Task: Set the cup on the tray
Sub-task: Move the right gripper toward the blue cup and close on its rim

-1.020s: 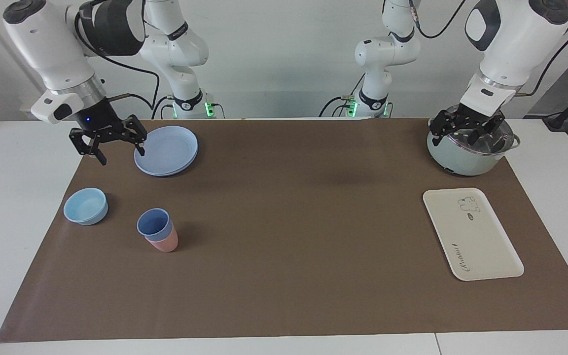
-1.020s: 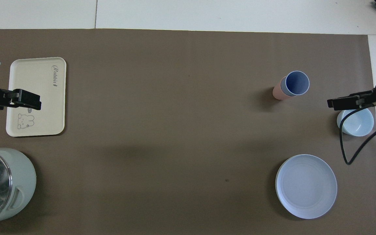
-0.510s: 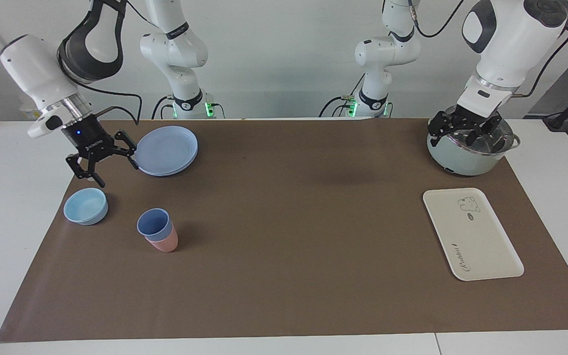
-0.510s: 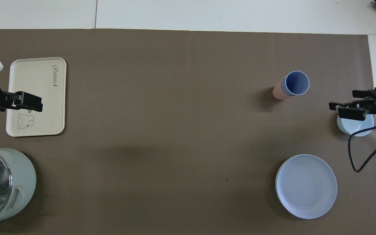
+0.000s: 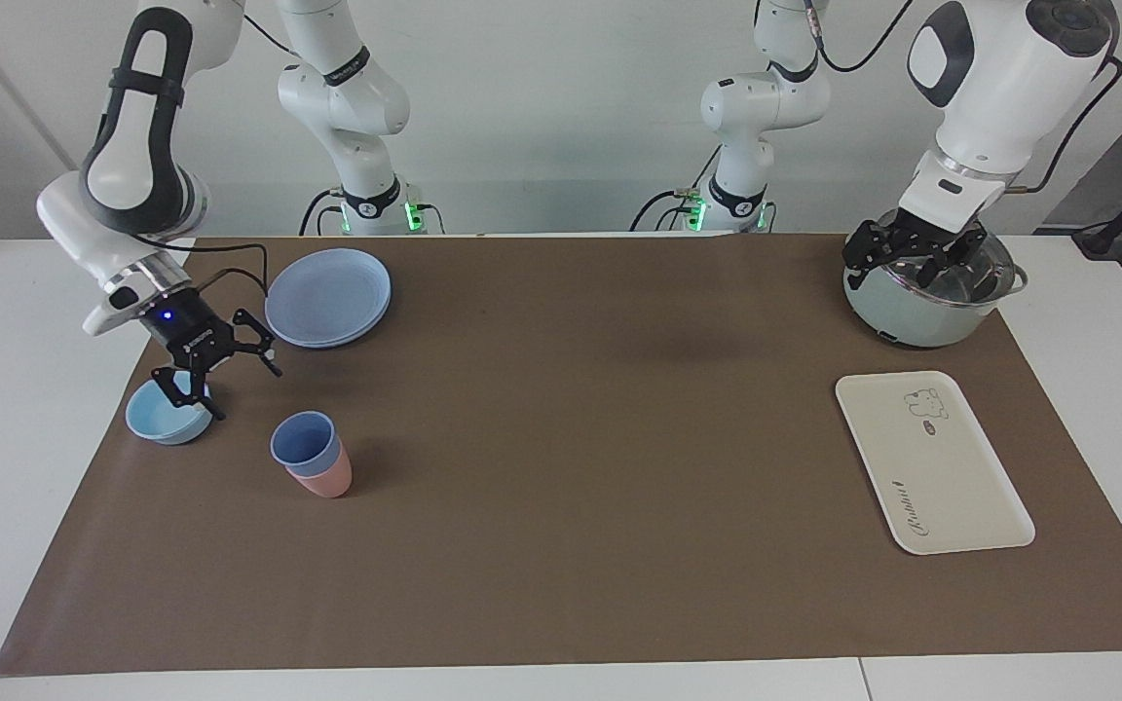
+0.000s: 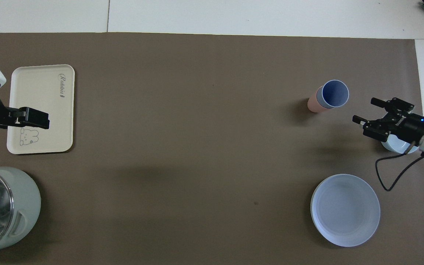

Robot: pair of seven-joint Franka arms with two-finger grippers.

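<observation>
Hovering beside cup (image 5: pixel 305 443), right tool (image 5: pixel 247 391) open

From above, a brown mat (image 6: pixel 197 147) covers most of the table. The blue cup (image 6: pixel 332 94) sits nested in a pink cup (image 6: pixel 313 104) toward two o'clock, mouth up and empty. The right gripper (image 6: pixel 366 110) comes in from three o'clock with its fingers spread apart, holding nothing, its body over a light-blue bowl (image 6: pixel 399 146) and its tips pointing toward the cups but apart from them. A round blue plate (image 6: pixel 345 209) lies at about four o'clock, nearer the robots than the bowl. At nine o'clock the cream tray (image 6: pixel 50 110) lies flat and bare, with the left gripper (image 6: pixel 35 118) over it. A pale green pot (image 6: pixel 24 206) stands at eight o'clock.
</observation>
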